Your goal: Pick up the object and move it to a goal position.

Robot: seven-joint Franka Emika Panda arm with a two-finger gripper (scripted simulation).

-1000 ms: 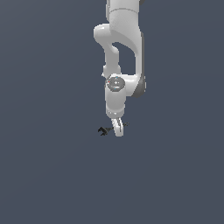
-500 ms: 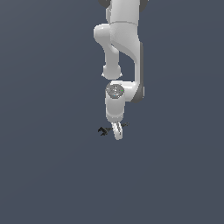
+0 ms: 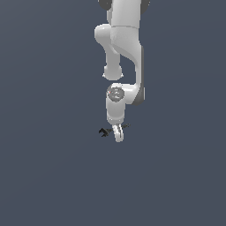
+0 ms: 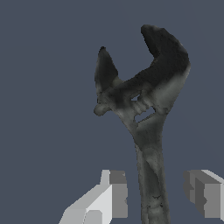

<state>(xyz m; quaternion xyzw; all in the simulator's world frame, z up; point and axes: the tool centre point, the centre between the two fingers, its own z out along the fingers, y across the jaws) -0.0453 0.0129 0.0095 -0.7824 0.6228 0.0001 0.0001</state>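
On the plain dark-grey worktop (image 3: 48, 176), the wrench (image 4: 144, 113) was straddled by the spread, empty gripper (image 4: 159, 192); grasping, lifting and carrying were judged outstanding.

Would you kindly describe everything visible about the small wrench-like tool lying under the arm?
The tool looks like an adjustable wrench: a black, claw-shaped open jaw at one end, a ridged adjuster with a small slot below it, and a slender grey stem of dull, worn-looking metal. It lies flat on the plain dark surface. In the exterior view its dark head pokes out toward that view's left of the hand. In the wrist view the stem runs between the two fingers, with gaps on both sides, so nothing grips it yet.
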